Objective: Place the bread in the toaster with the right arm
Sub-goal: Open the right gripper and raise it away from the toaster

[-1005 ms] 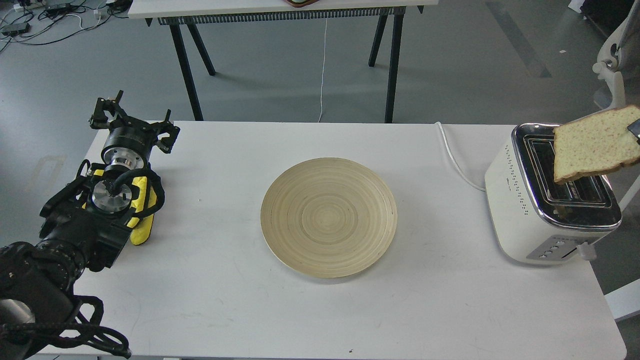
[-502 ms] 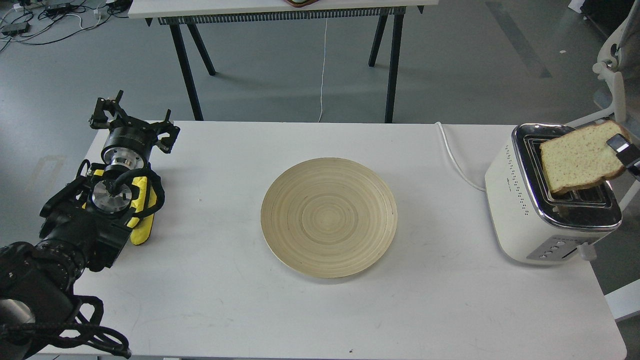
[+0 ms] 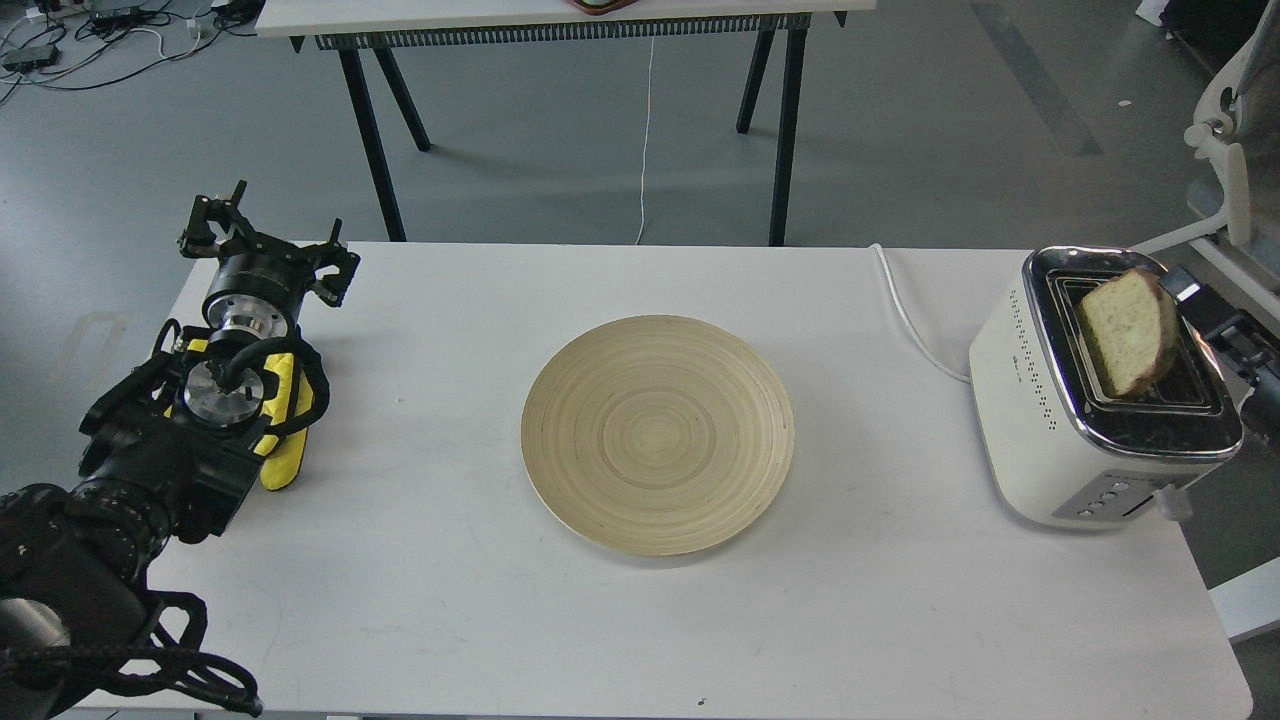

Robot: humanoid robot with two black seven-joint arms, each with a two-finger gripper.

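Note:
The cream-white toaster (image 3: pixel 1020 400) with a chrome top stands at the table's right edge. The bread (image 3: pixel 1125 330), a tan slice with brown crust, stands tilted on edge with its lower part inside a slot of the toaster. My right gripper (image 3: pixel 1178 292) comes in from the right edge and is shut on the slice's upper right edge, just above the toaster top. My left gripper (image 3: pixel 268 235) rests at the table's far left, open and empty, far from the toaster.
A round bamboo plate (image 3: pixel 560 480) lies in the middle of the white table (image 3: pixel 900 600). A yellow part shows on my left arm. The toaster's white cord (image 3: pixel 905 310) runs to the table's back edge. A black-legged table (image 3: pixel 372 130) stands behind.
My right gripper has moved down and to the left with the bread. The slice has come down from above the toaster, its lower part now in the slot. The left arm is unchanged.

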